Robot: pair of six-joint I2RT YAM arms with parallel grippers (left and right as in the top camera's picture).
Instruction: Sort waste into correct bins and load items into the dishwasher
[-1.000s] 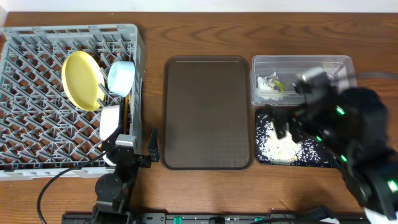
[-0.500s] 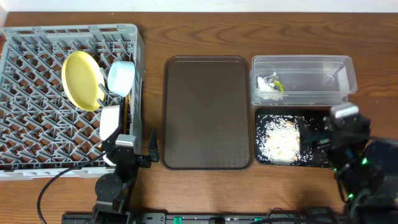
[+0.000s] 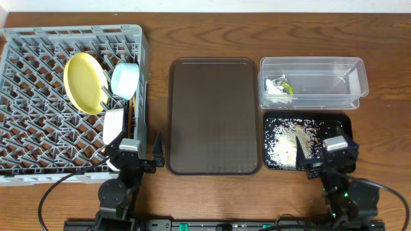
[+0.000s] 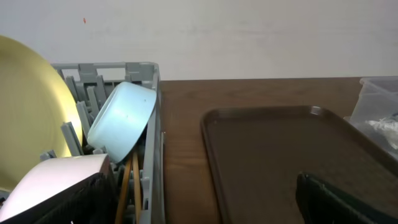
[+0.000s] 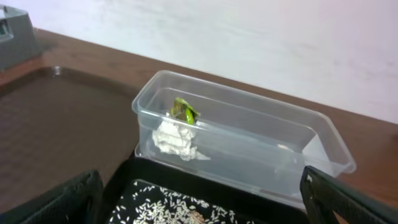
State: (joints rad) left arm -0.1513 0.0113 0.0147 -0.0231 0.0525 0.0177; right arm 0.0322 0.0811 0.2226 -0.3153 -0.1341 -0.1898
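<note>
Your right gripper (image 5: 200,180) has its jaws spread wide with nothing between them, and it hangs over the near edge of the black tray (image 3: 341,123). The rice crumbs (image 3: 286,141) lie scattered in that tray just ahead of the fingertips.

Behind it, the clear tub (image 5: 249,143) holds the crumpled tissue (image 5: 174,138) with the green-yellow wrapper (image 5: 184,111) on top.

Your left gripper (image 4: 205,190) is also open and empty. It sits at the near right corner of the dish rack (image 3: 38,38), beside the brown serving tray (image 3: 214,115).

The yellow plate (image 3: 83,82), blue bowl (image 3: 125,80), white-pinkish bowl (image 3: 113,125) and chopsticks (image 4: 127,186) are all in the rack.

The sorting does not look done, so the step in hand is probably a clean approach to the black tray. Bring the right arm in gently, so that neither finger clips the tray's rim and flicks rice onto the table. Do not close the jaws on the way.
</note>
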